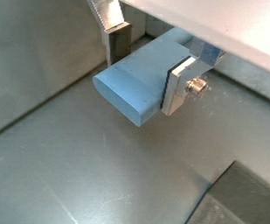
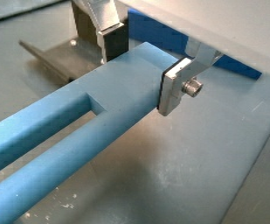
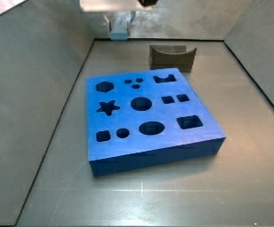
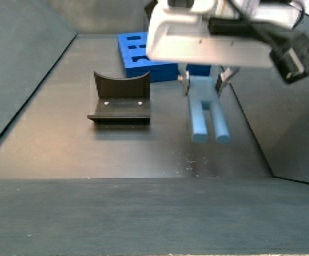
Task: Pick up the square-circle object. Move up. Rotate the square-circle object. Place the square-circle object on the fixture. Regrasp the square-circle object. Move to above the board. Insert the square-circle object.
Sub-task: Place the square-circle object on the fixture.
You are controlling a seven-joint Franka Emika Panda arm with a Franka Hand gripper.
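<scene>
The square-circle object is pinched at one end between the fingers of the hand, so the hand is closed down to the width of the peg and has nothing else in it. In a wrist view the peg's long axis is seen running straight out from the fingers, roughly level, with a slot cut along part of its length. The other wrist camera looks at it end on, so its oblong end face and its broad top are seen between the plates.

In a side view the peg is seen sticking out below the hand, clear of the desk floor as far as can be judged; contact with the floor can't be fully ruled out from that angle. So the pickup looks done, and the peg is carried lying flat rather than pointing down.

The relation that matters next: the fixture sits off to the side of the peg, near but apart, with its notch open at the top. The peg's long axis would have to be lined up with that notch before it is set down.

The board lies well apart from the hand in the side view, with the fixture behind it. Nothing has been put into the board's cutouts yet.
</scene>
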